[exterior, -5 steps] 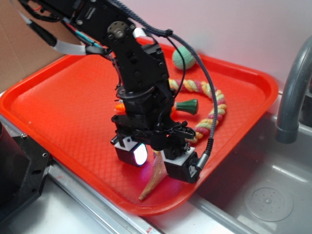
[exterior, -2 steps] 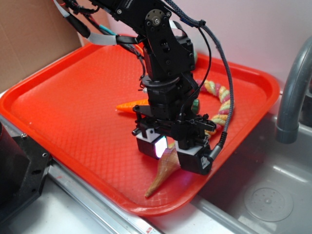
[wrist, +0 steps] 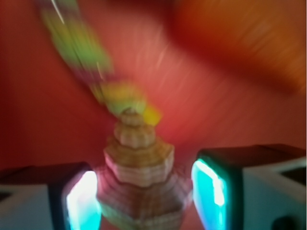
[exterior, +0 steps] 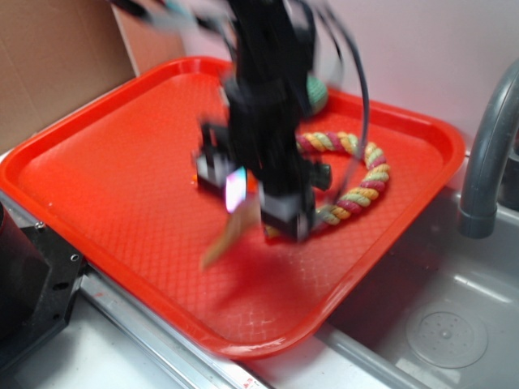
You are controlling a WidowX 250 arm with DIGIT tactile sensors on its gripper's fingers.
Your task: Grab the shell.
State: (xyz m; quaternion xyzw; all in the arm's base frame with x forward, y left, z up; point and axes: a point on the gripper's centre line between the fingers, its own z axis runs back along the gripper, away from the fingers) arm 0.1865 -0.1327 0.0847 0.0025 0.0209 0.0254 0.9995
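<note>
The tan ridged shell (exterior: 225, 237) hangs from my gripper (exterior: 258, 204), thin point slanting down-left above the red tray (exterior: 97, 170). The exterior view is blurred by motion. In the wrist view the shell's (wrist: 139, 163) wide whorled end sits between the two glowing pads (wrist: 81, 203), its narrow end pointing away. My gripper (wrist: 146, 203) is shut on the shell; the left pad presses against it, and the right pad stands very close to it.
A braided multicolour rope (exterior: 366, 182) curls on the tray's right half, with a green ball (exterior: 317, 94) behind the arm. A grey faucet (exterior: 486, 146) and a metal sink (exterior: 442, 328) lie to the right. Brown cardboard (exterior: 49, 65) stands at the back left.
The arm has swung up and to the left, carrying the shell off the tray's front edge area. The shell's point now hangs over the tray's middle.
</note>
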